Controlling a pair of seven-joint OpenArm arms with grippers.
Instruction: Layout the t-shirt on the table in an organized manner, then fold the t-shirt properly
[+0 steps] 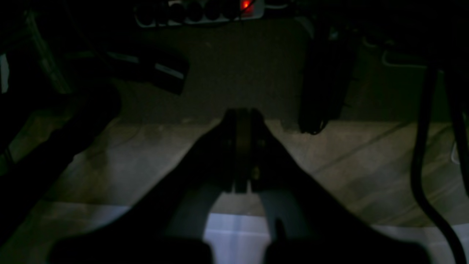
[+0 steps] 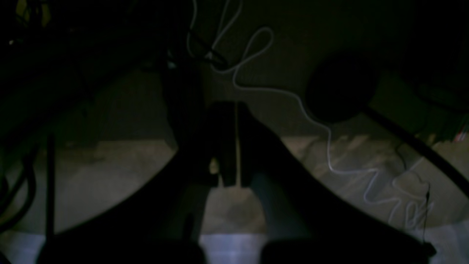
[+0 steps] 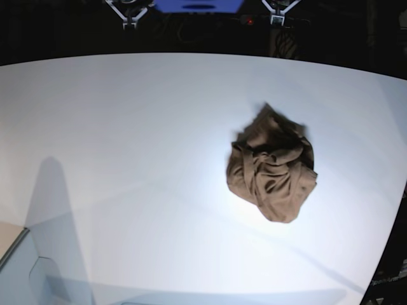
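The brown t-shirt (image 3: 272,167) lies in a crumpled heap on the white table (image 3: 127,159), right of centre in the base view. Both grippers show at the top of the base view. In the left wrist view my left gripper (image 1: 242,112) is shut and empty, pointing past the table edge (image 1: 234,234) at the dim floor. In the right wrist view my right gripper (image 2: 234,104) is shut and empty, also above the table edge (image 2: 227,249). The shirt is in neither wrist view.
My two grippers are at the table's far edge. A power strip with a red light (image 1: 199,11) and a dark cable (image 1: 421,146) lie on the floor. A white cable (image 2: 315,121) trails across the floor.
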